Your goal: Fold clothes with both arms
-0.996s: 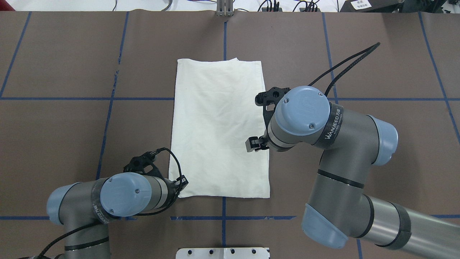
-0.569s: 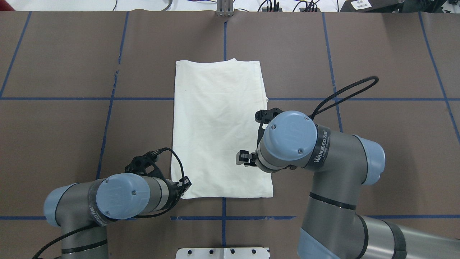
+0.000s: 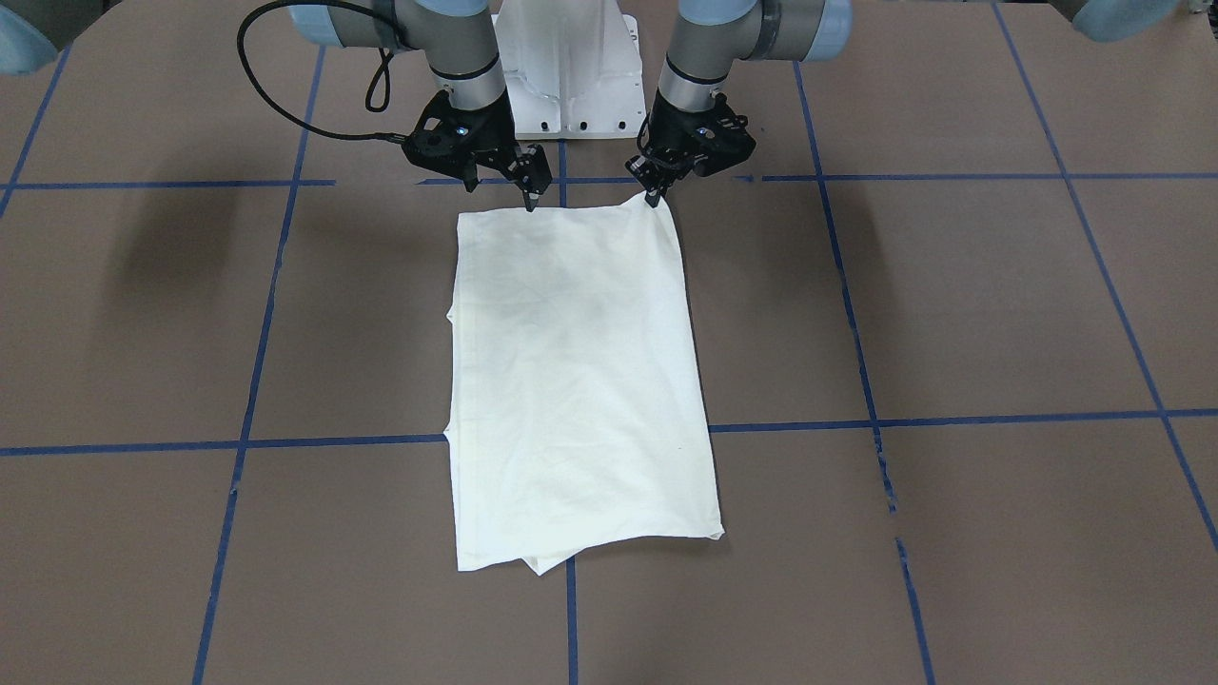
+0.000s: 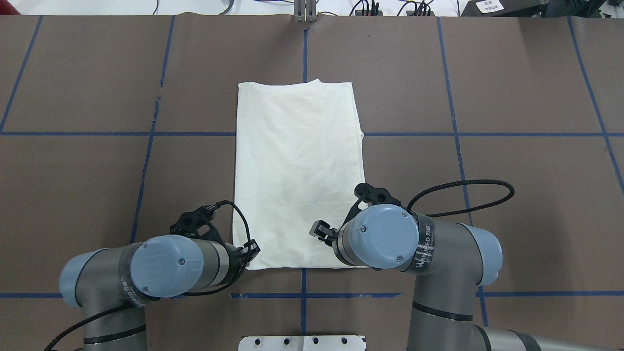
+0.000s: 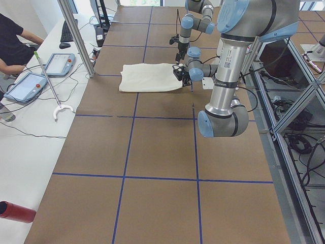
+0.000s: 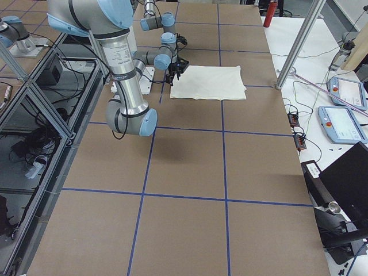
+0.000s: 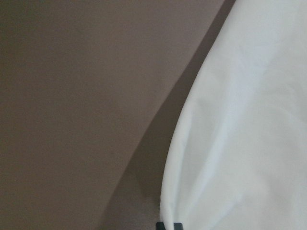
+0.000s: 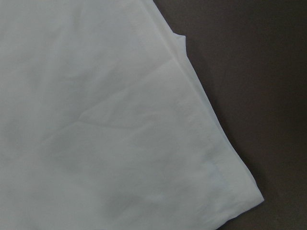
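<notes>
The cream-white shirt (image 4: 298,175) lies folded into a long rectangle on the brown table, plain side up; its print is hidden. It also shows in the front-facing view (image 3: 576,381). My left gripper (image 4: 251,256) is shut on the shirt's near-left corner, which is slightly lifted in the front-facing view, where the gripper (image 3: 655,195) pinches it. The left wrist view shows cloth (image 7: 240,134) down to the closed fingertips (image 7: 169,225). My right gripper (image 3: 501,185) hovers open over the shirt's near-right corner, mostly hidden under its wrist in the overhead view (image 4: 324,234). The right wrist view shows that corner (image 8: 230,182) below.
The white pedestal base (image 3: 569,86) stands just behind the shirt's near edge. Blue tape lines (image 4: 146,161) grid the brown table. A side desk with tablets (image 5: 58,63) and a person lies beyond the far edge. A red cylinder (image 5: 15,211) lies at the left end.
My right arm has moved back along the shirt's right edge to its near-right corner. My left arm stayed at the near-left corner; that corner shifted slightly right.
</notes>
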Motion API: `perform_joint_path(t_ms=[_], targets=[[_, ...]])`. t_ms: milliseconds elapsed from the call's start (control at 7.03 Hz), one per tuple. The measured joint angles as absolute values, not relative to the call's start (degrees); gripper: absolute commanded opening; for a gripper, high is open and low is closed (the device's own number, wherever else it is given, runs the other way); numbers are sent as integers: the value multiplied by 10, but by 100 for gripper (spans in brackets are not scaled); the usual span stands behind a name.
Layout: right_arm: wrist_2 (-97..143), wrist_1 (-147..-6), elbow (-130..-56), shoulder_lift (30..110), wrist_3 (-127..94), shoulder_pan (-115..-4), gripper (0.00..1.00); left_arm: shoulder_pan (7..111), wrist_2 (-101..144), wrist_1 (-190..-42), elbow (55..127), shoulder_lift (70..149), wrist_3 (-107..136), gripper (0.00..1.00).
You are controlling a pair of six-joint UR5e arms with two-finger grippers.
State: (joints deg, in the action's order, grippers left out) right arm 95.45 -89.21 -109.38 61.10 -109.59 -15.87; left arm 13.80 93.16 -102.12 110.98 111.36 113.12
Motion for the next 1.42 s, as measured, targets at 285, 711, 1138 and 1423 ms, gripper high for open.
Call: perform_joint_path(t_ms=[285, 711, 1138, 1423], targets=[[938, -881, -1068, 612, -1143, -149, 100, 138, 932, -1021, 1109, 1116, 1131, 0], [931, -880, -1046, 611, -1156, -141, 100, 138, 932, -1022, 1107, 1116, 1131, 0], [931, -880, -1036, 609, -1156, -141, 100, 138, 932, -1023, 1106, 1116, 1131, 0], [932, -879, -1030, 609, -1156, -141, 100, 138, 932, -1023, 1106, 1116, 1131, 0]])
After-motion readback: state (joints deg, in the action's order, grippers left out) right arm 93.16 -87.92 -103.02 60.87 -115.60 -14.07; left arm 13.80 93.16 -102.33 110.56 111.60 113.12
